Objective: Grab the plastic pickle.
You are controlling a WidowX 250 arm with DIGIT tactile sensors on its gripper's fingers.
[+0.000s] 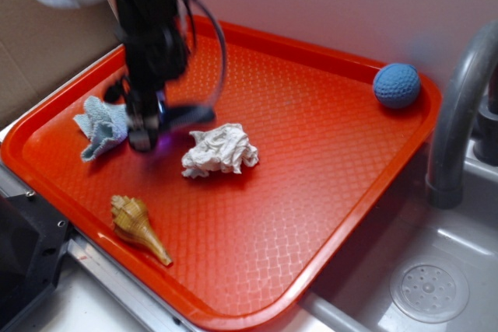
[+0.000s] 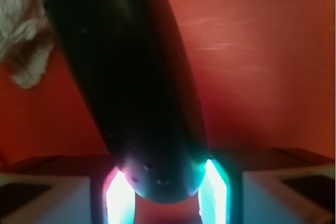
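Pickle (image 2: 131, 77) is clamped between the fingers (image 2: 119, 198), glossy blackish-green, smooth and oblong with a few tiny pits near the rounded end, sticking out forward past the tips. Gripper (image 1: 152, 134) sits over the red tray (image 1: 327, 153). Crumpled white paper (image 1: 220, 150) is just beside the fingers on one side, light blue cloth (image 1: 101, 126) on the other, tan seashell (image 1: 138, 227) nearer the tray's front edge.
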